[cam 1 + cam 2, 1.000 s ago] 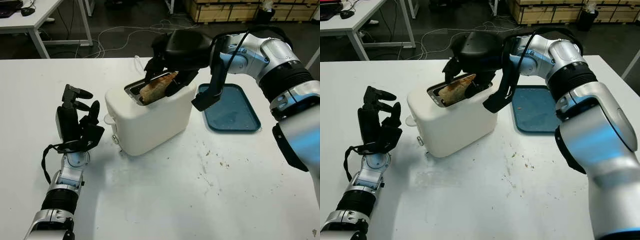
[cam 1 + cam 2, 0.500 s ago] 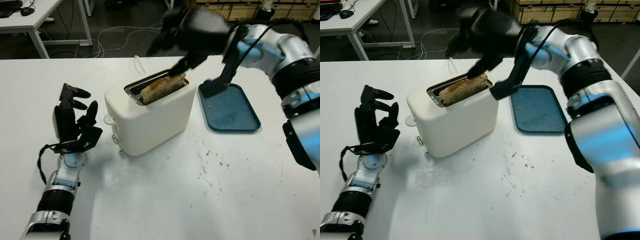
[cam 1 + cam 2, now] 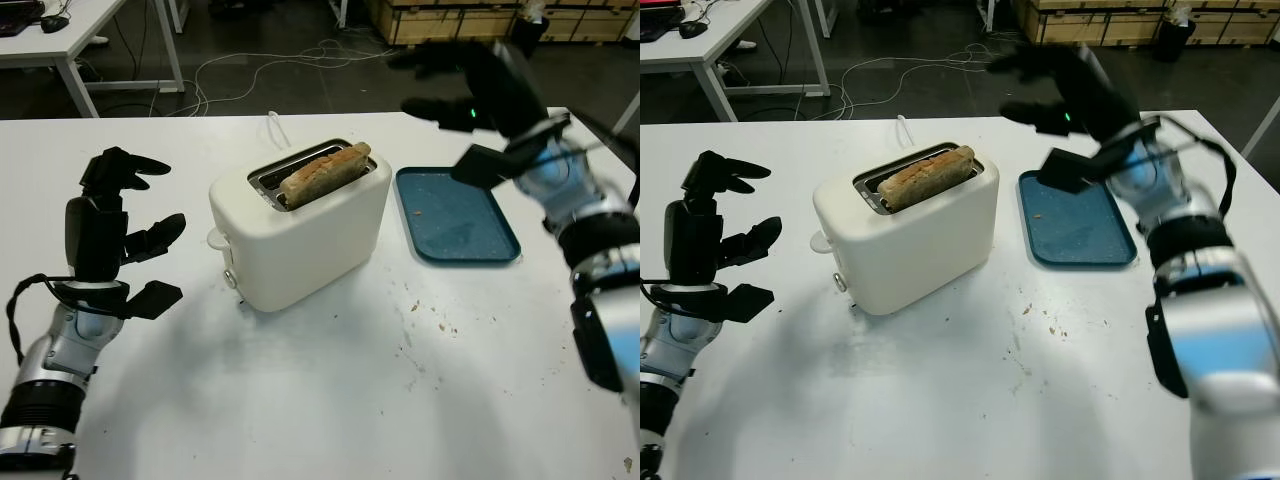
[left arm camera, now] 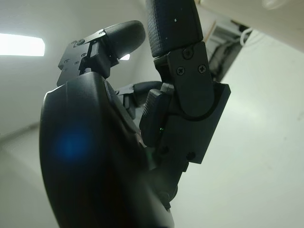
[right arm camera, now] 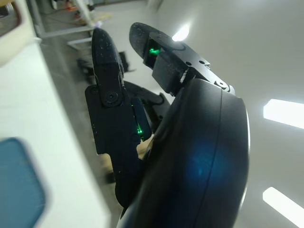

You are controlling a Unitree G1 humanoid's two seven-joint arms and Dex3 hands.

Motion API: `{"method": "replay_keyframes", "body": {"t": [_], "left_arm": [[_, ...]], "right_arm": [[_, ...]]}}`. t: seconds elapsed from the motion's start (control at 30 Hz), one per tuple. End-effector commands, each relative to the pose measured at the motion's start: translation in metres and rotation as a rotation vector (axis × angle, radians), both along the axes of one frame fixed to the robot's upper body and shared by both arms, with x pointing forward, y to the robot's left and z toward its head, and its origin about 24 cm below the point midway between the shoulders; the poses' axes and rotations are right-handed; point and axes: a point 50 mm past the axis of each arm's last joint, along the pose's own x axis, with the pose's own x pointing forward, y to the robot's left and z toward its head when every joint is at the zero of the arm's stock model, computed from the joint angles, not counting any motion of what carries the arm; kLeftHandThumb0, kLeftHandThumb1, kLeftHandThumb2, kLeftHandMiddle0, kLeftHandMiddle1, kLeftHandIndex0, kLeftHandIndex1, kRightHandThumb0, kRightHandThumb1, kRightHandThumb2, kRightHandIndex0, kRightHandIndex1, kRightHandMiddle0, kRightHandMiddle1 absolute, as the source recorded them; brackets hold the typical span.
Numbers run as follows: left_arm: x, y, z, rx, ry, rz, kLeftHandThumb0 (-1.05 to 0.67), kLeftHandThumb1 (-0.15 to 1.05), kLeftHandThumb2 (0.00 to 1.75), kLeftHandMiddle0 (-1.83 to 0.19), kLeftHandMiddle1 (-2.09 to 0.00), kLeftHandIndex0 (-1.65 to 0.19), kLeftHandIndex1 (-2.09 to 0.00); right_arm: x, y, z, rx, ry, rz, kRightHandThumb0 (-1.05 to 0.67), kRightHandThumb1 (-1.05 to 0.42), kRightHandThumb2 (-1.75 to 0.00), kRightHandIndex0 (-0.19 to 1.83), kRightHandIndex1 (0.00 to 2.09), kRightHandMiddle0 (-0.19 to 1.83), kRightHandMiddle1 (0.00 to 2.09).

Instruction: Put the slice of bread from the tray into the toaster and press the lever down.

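A white toaster [image 3: 300, 235] stands mid-table, and a browned slice of bread [image 3: 323, 173] sticks up out of its slot. Its lever [image 3: 214, 239] pokes out of the left end, high up. The blue tray [image 3: 458, 215] lies to the toaster's right, holding only a few crumbs. My right hand [image 3: 460, 85] hangs in the air above the tray's far edge, open and holding nothing. My left hand [image 3: 118, 235] is raised off the table to the left of the toaster, open, a short gap from the lever.
Crumbs are scattered on the white table [image 3: 330, 400] in front of the tray. A white cable [image 3: 275, 128] runs off behind the toaster. Beyond the table's far edge are floor cables and another white table [image 3: 80, 40].
My right hand let go of the bread and pulled up and to the right, away from the toaster to above the tray. The bread now stays in the slot. My left hand rose and shifted left.
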Motion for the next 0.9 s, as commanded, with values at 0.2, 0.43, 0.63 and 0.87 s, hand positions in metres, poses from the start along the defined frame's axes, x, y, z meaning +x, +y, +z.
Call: {"method": "replay_keyframes", "body": {"t": [0.2, 0.43, 0.63, 0.87], "left_arm": [[-0.004, -0.003, -0.003, 0.224, -0.092, -0.112, -0.88, 0.92, 0.88, -0.09, -1.75, 0.00, -1.11], [-0.009, -0.001, -0.010, 0.341, -0.121, -0.168, -0.85, 0.92, 0.93, -0.13, -1.75, 0.00, -0.83], [-0.011, -0.001, -0.004, 0.313, -0.149, -0.220, -0.84, 0.92, 0.89, -0.12, -1.75, -0.08, -0.83], [-0.010, 0.016, 0.041, 0.376, 0.073, -0.275, -1.02, 0.92, 0.86, -0.95, -1.75, -0.14, -1.57]], "right_arm": [[-0.008, -0.020, -0.058, 0.132, 0.236, -0.144, -0.28, -0.92, -0.10, 0.87, 0.34, 0.89, 0.05], [-0.009, -0.024, -0.068, 0.141, 0.301, -0.168, -0.32, -0.92, -0.10, 0.89, 0.31, 0.89, 0.03], [-0.006, -0.021, -0.068, 0.151, 0.318, -0.181, -0.28, -0.92, -0.07, 0.92, 0.30, 0.91, 0.03], [-0.005, -0.019, -0.070, 0.147, 0.332, -0.180, -0.26, -0.92, -0.04, 0.92, 0.27, 0.92, 0.03]]}}
